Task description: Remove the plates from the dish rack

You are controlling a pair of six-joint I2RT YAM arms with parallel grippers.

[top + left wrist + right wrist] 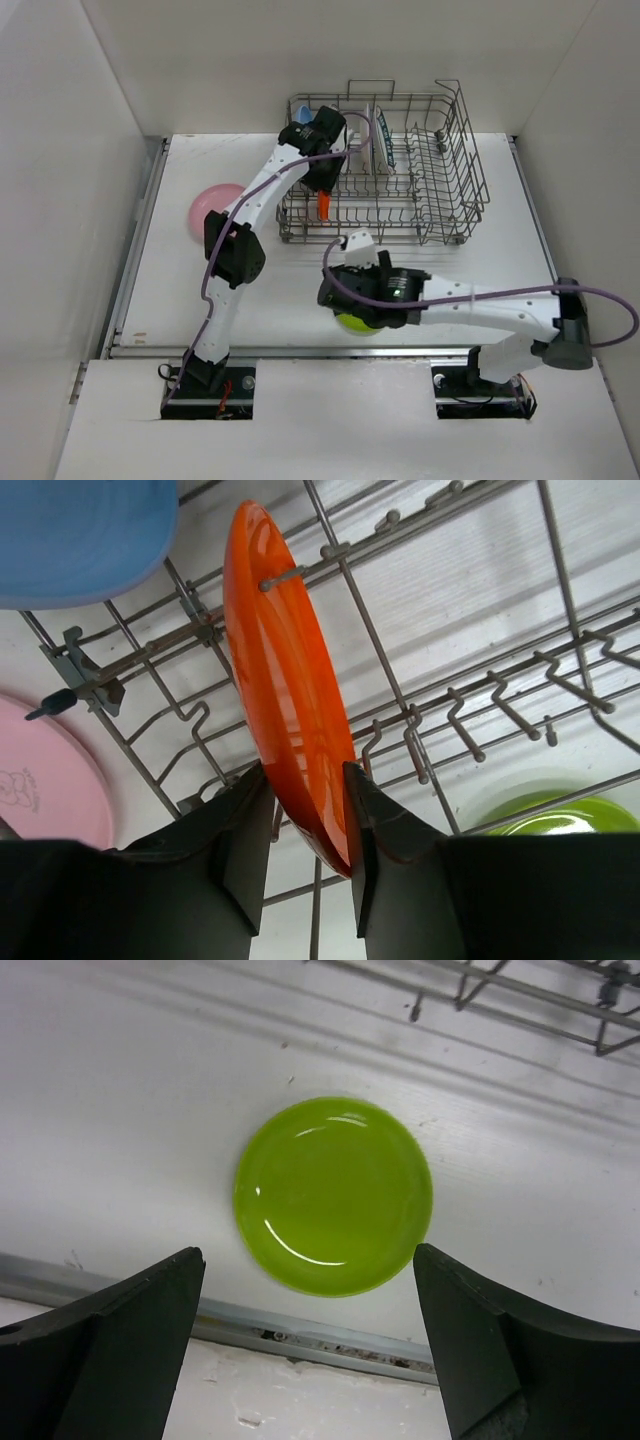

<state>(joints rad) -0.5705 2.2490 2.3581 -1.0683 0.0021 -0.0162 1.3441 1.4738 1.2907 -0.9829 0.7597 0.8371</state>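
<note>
We are looking down on a white table boxed in by plain white walls, with the dish rack standing toward its far side. The left arm is reaching into the rack's near left part, where the orange plate is showing as a thin upright sliver just under the wrist. A blue plate is sitting at the rack's far left corner, and white plates are standing on edge near the middle. The pink plate is lying flat on the table left of the rack, partly hidden by the arm. The right arm is stretching across in front of the rack, its wrist hanging over the lime green plate, which is lying on the table near the front edge.

From the left wrist, we are seeing the left gripper clamping the orange plate: both black fingers are pressing against its faces near the lower rim. The plate is standing on edge among the rack's wires, leaning slightly. The blue plate is filling the upper left corner, and the pink and lime green plates are showing through the wires.

From the right wrist, we are seeing the right gripper spread wide and holding nothing. The lime green plate is lying flat on the table beyond the fingers, touching neither.
</note>
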